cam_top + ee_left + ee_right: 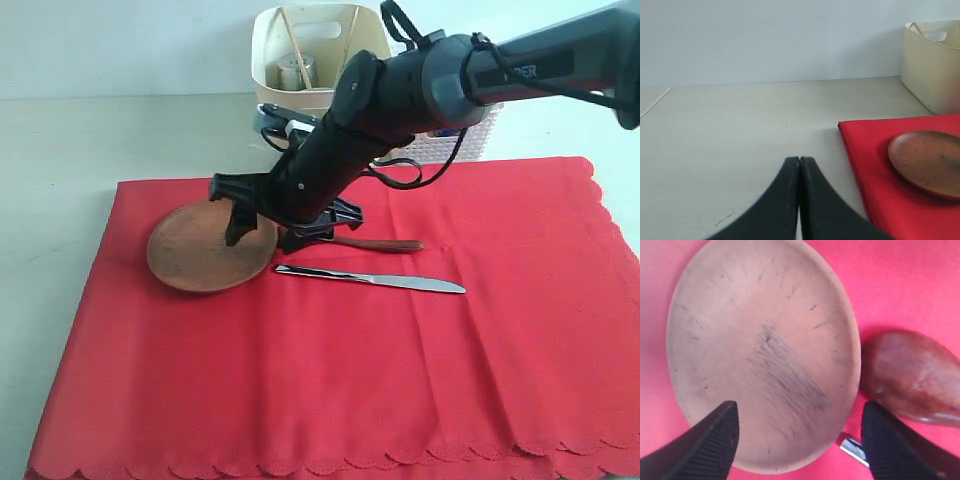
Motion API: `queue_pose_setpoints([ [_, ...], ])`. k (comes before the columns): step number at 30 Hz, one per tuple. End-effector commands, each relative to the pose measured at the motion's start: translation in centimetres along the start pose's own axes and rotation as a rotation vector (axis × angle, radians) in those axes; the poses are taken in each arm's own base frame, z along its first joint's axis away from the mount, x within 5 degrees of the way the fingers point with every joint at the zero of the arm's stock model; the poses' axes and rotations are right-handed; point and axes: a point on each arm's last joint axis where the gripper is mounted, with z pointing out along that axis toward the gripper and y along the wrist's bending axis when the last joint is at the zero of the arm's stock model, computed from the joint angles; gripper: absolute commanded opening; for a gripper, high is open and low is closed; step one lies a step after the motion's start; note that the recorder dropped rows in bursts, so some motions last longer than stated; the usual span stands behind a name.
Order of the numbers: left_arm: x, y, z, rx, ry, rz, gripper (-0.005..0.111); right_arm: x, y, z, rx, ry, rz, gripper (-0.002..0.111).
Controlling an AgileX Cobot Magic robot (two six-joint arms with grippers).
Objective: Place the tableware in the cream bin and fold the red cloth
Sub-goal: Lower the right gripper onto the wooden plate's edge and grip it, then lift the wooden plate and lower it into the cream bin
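R end effector (800, 415) open above plate rim
Wooden plate (205, 258) is laid flat on red cloth (400, 380), directly under the spread jaws: one jaw over the plate, the other outside the rim nearest the spoon (385, 244). R arm is judged nearer; L end effector (799, 200) is seen closed over worktop (740, 125)

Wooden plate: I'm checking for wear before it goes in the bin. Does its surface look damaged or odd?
Yes. The wooden plate has a patch of fine dark streaks near its middle, plus short dark marks scattered toward the rim. It looks like scuffing or staining rather than a crack. The rim appears whole where visible.
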Motion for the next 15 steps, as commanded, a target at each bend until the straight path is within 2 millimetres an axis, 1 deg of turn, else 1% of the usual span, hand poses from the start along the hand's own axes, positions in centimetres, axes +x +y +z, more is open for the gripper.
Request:
queue_pose_setpoints([
  [1,-0.1,0.0,0.0,0.000,-0.008,-0.010,0.003,0.0,-0.3,0.9,-0.006,-0.011,0.024,0.066],
  [6,-0.1,0.0,0.0,0.000,-0.008,-0.010,0.003,0.2,-0.9,2.1,-0.007,0.003,0.059,0.066],
  [8,-0.1,0.0,0.0,0.000,-0.008,-0.010,0.003,0.2,-1.1,2.4,-0.004,0.009,0.066,0.062],
  [9,-0.1,0.0,0.0,0.000,-0.008,-0.010,0.003,0.3,-1.2,2.6,-0.002,0.011,0.067,0.060],
  [12,-0.1,0.0,0.0,0.000,-0.008,-0.010,0.003,0.3,-1.2,2.7,-0.001,0.011,0.068,0.047],
  [15,-0.1,0.0,0.0,0.000,-0.008,-0.010,0.003,0.3,-1.2,2.7,-0.001,0.011,0.068,0.031],
])
